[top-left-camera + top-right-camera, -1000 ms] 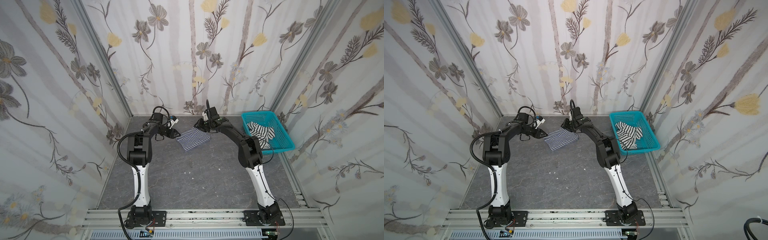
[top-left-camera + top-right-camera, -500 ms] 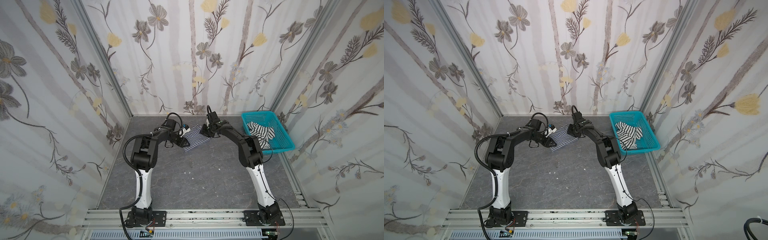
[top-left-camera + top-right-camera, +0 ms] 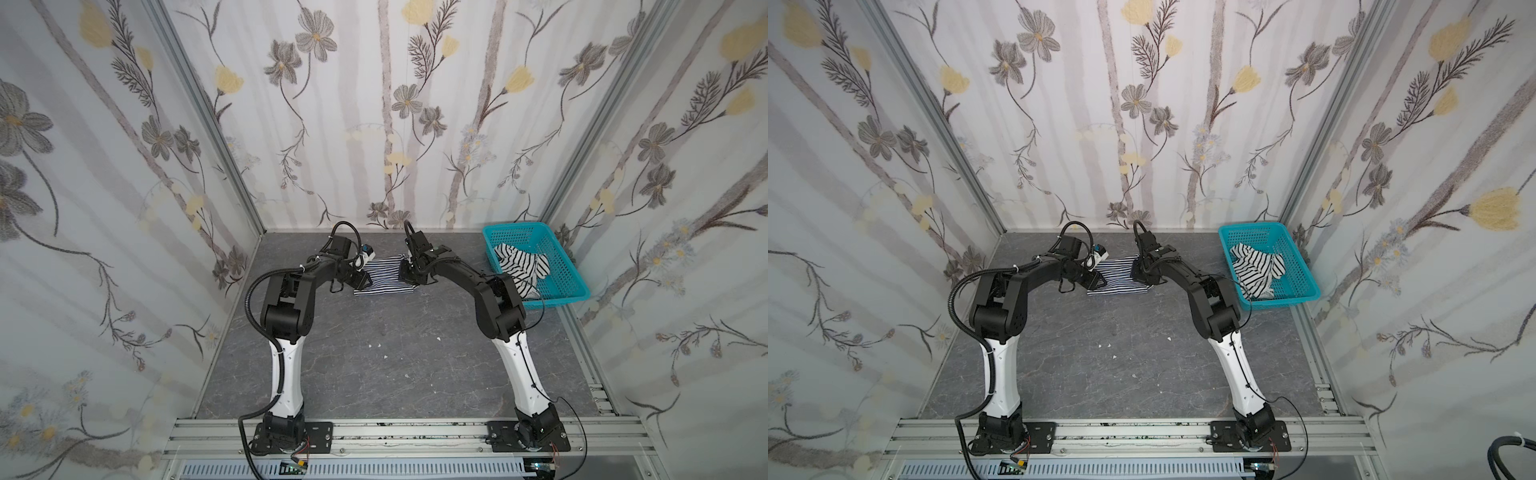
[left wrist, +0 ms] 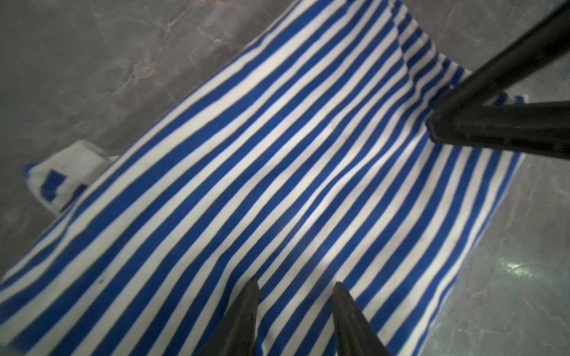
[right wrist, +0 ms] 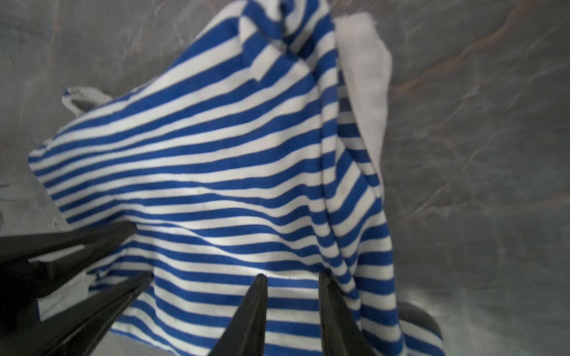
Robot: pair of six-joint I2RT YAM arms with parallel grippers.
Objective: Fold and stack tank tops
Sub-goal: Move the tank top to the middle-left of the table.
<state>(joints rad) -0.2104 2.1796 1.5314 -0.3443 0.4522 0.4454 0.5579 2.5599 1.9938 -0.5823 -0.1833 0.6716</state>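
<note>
The navy-striped tank top (image 3: 384,276) lies folded near the tabletop's (image 3: 374,374) far edge, long axis running between the arms. The left gripper (image 4: 296,289) and right gripper (image 5: 293,280) press on opposite ends, jaws apart, gripping nothing. The turquoise basket (image 3: 573,286), far-right corner, holds the black-striped tank top (image 3: 519,266).

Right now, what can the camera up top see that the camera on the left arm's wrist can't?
Only a top view shows the turquoise basket with the black-striped top inside, plus both whole arms. Only the left wrist view shows the left gripper up close, its jaws apart on the cloth, and a white strap end. Both show the blue-striped top lying on the grey table.
</note>
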